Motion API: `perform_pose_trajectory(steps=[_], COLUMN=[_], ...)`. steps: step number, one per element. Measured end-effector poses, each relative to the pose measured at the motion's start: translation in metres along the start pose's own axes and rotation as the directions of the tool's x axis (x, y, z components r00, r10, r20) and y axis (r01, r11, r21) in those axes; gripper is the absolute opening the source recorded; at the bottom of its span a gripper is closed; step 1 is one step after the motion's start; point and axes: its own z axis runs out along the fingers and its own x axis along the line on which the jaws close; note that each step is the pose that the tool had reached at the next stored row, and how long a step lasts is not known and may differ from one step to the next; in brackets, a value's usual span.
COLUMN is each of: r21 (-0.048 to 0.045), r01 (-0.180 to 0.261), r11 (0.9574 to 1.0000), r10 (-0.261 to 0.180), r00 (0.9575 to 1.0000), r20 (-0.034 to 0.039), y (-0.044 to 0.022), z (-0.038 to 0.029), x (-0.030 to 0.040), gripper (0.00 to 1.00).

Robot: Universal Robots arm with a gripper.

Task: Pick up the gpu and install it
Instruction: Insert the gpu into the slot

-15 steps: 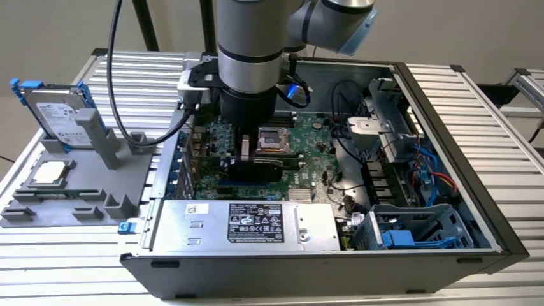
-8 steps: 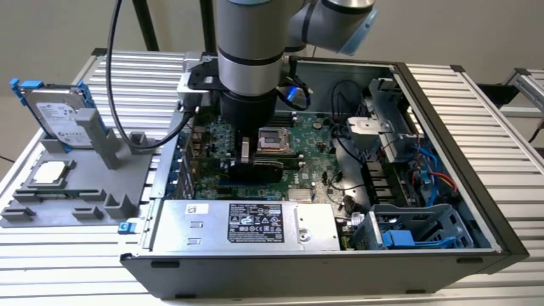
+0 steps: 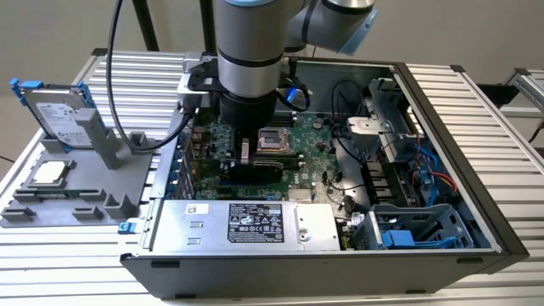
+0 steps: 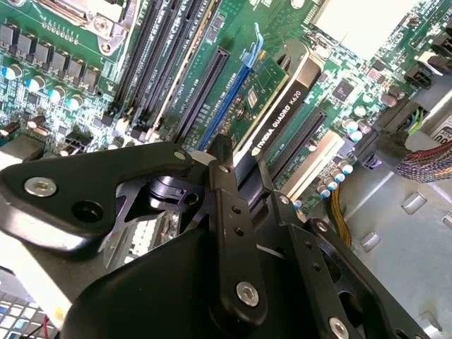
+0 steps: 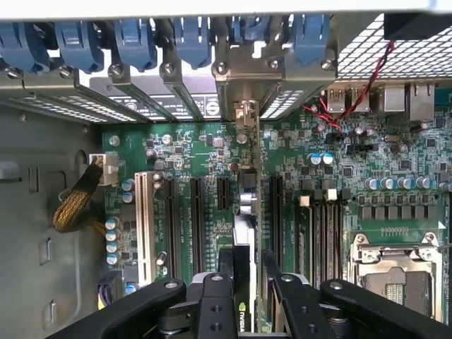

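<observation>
Grey steel open PC case (image 3: 476,191) on slatted aluminium surface (image 3: 476,95); green motherboard (image 5: 205,155) inside. Thin green gpu card w/ black cooler (image 4: 279,113) stands on edge over a slot. Black gripper (image 5: 247,289) shut on its top edge. Judged light, stiff, fragile; hold by edges/cooler, not components.

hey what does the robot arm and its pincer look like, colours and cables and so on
The arm is a silver-grey cylinder with black bands and a light blue joint cap. Black cables hang beside it. The pincer is matte black, with flat linkage plates fastened by silver screws.
</observation>
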Motion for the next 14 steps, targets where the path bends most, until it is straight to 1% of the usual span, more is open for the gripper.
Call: perform_pose_trajectory(steps=[5, 10, 14], r21=[-0.0002, -0.0003, -0.0001], r01=[0.000, 0.000, 0.000], r11=[1.0000, 1.0000, 1.0000], r10=[0.000, 0.000, 0.000], r00=[1.0000, 1.0000, 1.0000], r20=[-0.0002, -0.0002, -0.0003], y=[0.0014, 0.0014, 0.0014], z=[0.0016, 0.0086, 0.0089], x=[0.0000, 0.0000, 0.0000], gripper=[0.00, 0.00, 0.00])
